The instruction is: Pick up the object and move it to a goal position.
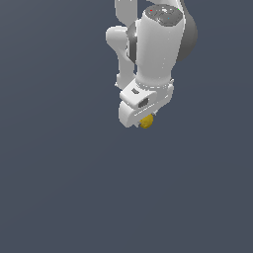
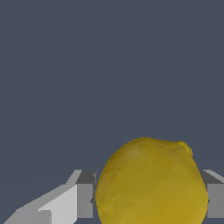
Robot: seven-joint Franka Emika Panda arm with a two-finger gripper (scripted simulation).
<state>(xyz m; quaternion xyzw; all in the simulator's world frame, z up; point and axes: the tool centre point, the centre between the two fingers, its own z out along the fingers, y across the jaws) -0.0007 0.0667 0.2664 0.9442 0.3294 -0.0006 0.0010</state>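
- Exterior view: the arm (image 1: 155, 47) points down, and the gripper (image 1: 144, 120) is at its lower end. The object (image 1: 146, 122), a small yellow lump, shows just under the white gripper body, mostly hidden by it. The fingers are not visible here, so this view alone does not tell the grip.
- Exterior view: the background is plain grey-blue everywhere. I see no table edge, no goal marker and no other thing, so nothing seems to stand in the way. Whether the object is lifted or lies on a surface, I cannot tell from here.
- Wrist view: the object (image 2: 151, 183) fills the space between the two fingers (image 2: 72, 201), one on each side, both touching or nearly touching it. I judge that the gripper is closed on the object.
- Wrist view: beyond the object there is only the same flat grey-blue.
- Judgement: the pick step looks done or nearly done, and the carrying step is in hand. The next move calls for a steady grip, because the lump is round and may slip, and a smooth path to the goal, which is not shown.
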